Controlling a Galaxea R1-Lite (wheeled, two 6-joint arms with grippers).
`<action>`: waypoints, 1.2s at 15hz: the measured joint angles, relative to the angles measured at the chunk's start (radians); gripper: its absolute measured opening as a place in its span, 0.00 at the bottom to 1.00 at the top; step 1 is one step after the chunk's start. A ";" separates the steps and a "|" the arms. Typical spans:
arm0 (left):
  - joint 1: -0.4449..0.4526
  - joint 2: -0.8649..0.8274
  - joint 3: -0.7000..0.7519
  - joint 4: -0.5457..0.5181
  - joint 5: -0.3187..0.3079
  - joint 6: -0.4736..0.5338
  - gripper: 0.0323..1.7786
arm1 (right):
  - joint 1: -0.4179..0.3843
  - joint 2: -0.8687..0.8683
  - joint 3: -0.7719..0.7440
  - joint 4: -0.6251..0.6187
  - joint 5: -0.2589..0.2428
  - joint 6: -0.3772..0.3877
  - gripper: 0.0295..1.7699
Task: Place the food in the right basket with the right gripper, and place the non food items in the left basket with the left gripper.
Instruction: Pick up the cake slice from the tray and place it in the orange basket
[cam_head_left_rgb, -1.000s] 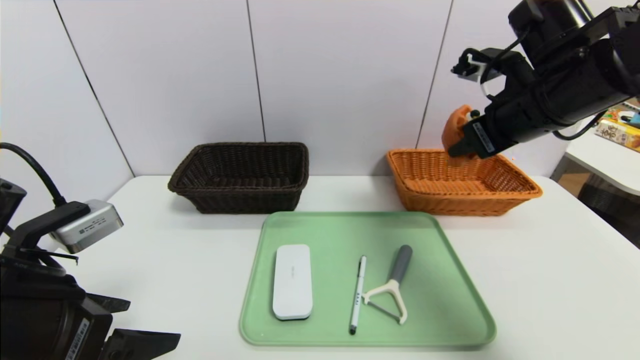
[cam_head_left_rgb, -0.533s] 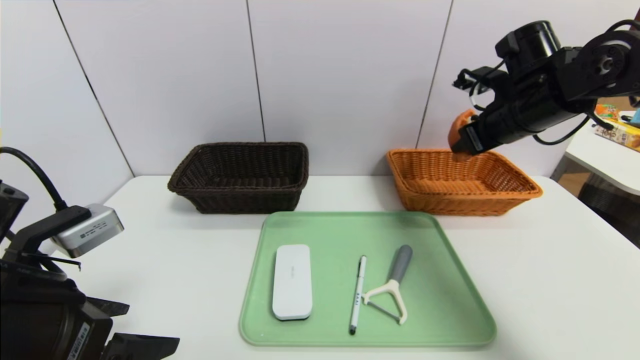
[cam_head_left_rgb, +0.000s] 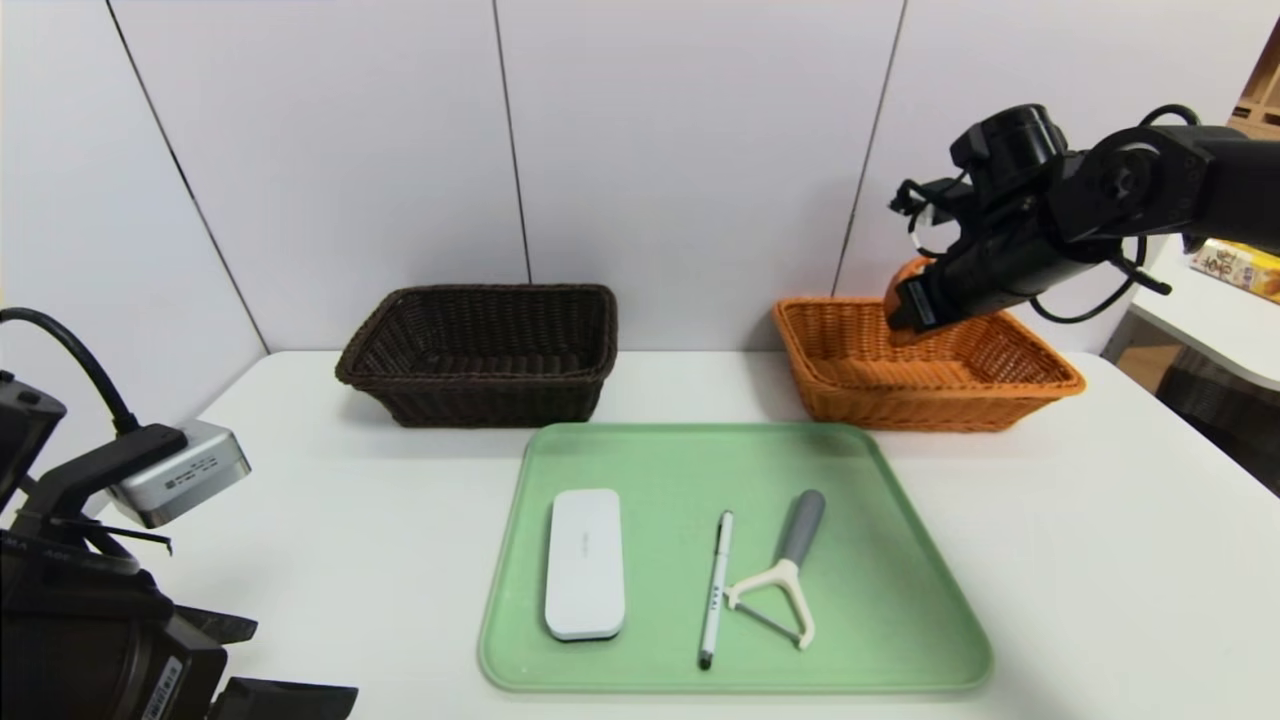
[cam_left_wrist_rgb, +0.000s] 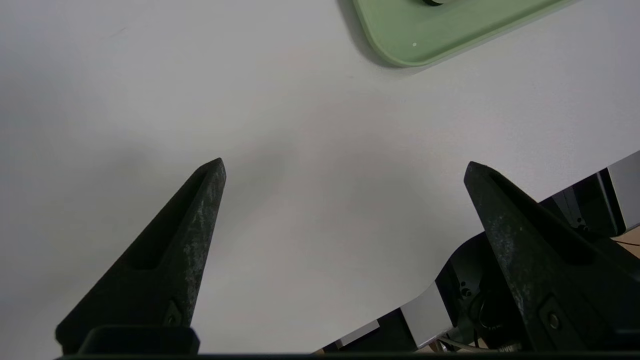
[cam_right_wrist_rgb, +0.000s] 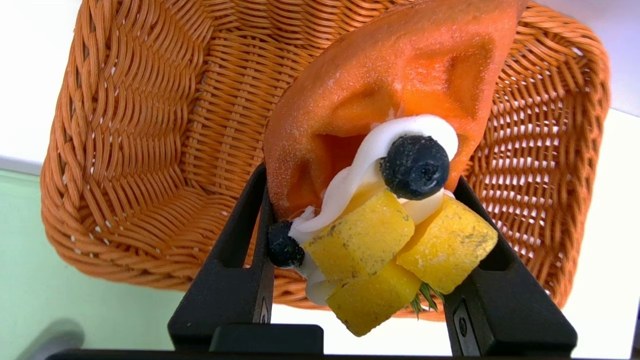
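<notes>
While the toy tart wedge (cam_right_wrist_rgb: 380, 150) hangs clamped in the right gripper (cam_head_left_rgb: 905, 318) above the orange-tan basket (cam_head_left_rgb: 1040, 385), neither half of the sorting is finished as far as these views show: both baskets look empty, the dark brown basket (cam_head_left_rgb: 400, 330) at the left rear of the table (cam_head_left_rgb: 1100, 560) and the orange-tan one at the right rear. The tart has not been let go; in the right wrist view the two black fingers (cam_right_wrist_rgb: 235, 270) press against its sides near the topped end, jaws held partly apart by the width of the piece, with the yellow fruit cubes, white cream and dark berries facing the camera and the orange crust pointing down toward the wicker floor. In the head view the gripper sits over the far part of the basket, roughly level with its rim, so the food seems ready to be dropped or lowered, though whether it touches the weave cannot be told. All three non-food things lie untouched on the pale green tray (cam_head_left_rgb: 900, 640) in front of the baskets: the flat white case (cam_head_left_rgb: 585, 563) toward the tray's left, the slim white pen (cam_head_left_rgb: 715, 588) in the middle, and the grey-handled peeler (cam_head_left_rgb: 785, 572) just beside the pen. The left gripper (cam_left_wrist_rgb: 345, 167) is parked low at the near left corner of the table, jaws spread wide and holding nothing, well apart from the tray.
</notes>
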 joint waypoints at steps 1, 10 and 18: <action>0.000 0.000 0.001 0.000 0.000 -0.001 0.95 | 0.000 0.010 0.000 -0.011 0.000 0.001 0.49; 0.000 0.000 0.027 -0.016 0.001 -0.004 0.95 | -0.002 0.065 0.005 -0.018 -0.003 0.005 0.49; 0.000 0.004 0.031 -0.043 -0.002 -0.001 0.95 | -0.016 0.110 0.008 -0.114 -0.003 -0.010 0.48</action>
